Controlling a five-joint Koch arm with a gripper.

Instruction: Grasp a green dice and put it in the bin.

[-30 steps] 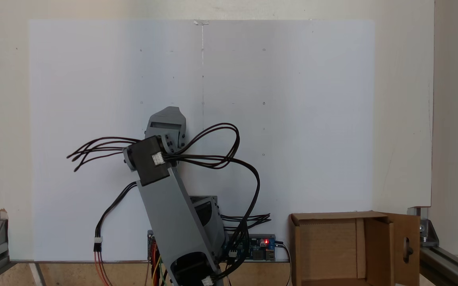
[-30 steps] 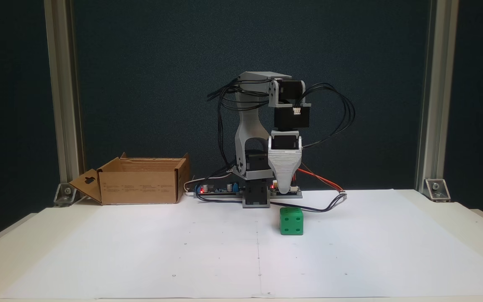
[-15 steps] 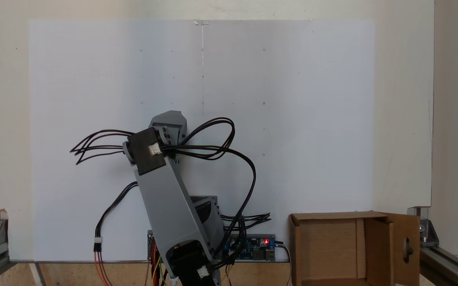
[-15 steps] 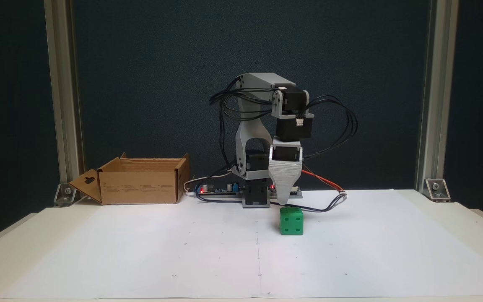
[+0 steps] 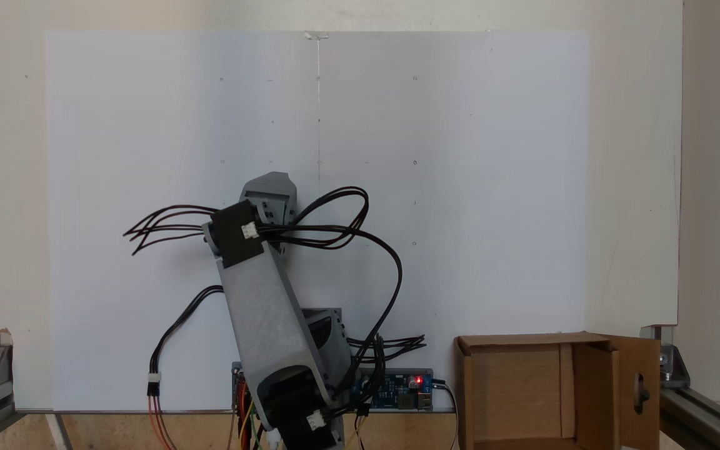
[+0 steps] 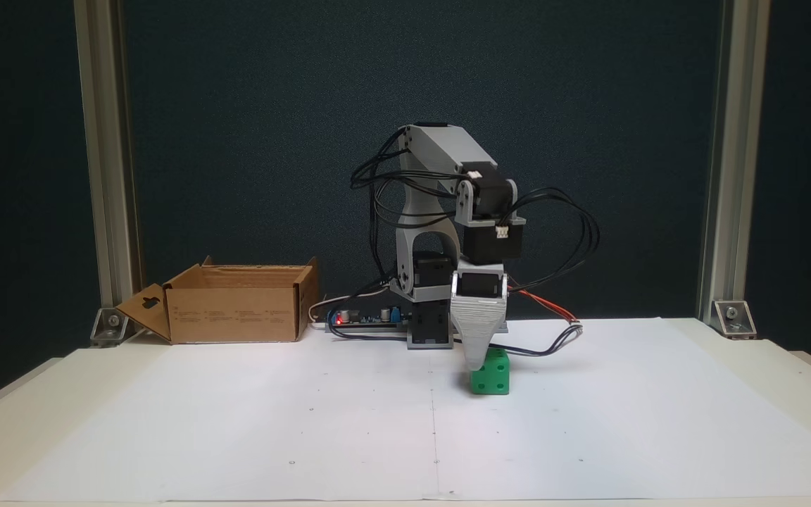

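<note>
Spanning most of both fixed views, white paper sheet (image 6: pixel 236 422) covers the table, grey 3D-printed Koch arm (image 6: pixel 441 211) at centre frame. Brown corrugated cardboard bin (image 6: pixel 236 310), open top, keyhole flap, sits left of centre in the front fixed view, lower right corner in the top-down fixed view (image 5: pixel 522 394); well apart from the arm's tip. Grey ribbed gripper (image 6: pixel 476 362) points straight down, tip overlapping the upper left of the small bright green plastic dice (image 6: pixel 493 373), which sits on the paper just right of centre. Only one jaw face shows, other jaw behind it, so can't tell how wide the jaws stand or whether the dice is between them.

Risks, judged: tip looks offset toward the dice's left edge, so closing may clip a rounded corner and squirt the cube sideways or tip it. Pressing lower may jam a jaw onto the top face. Black cable loop (image 6: pixel 553 345) lies just behind the dice and could snag.
</note>
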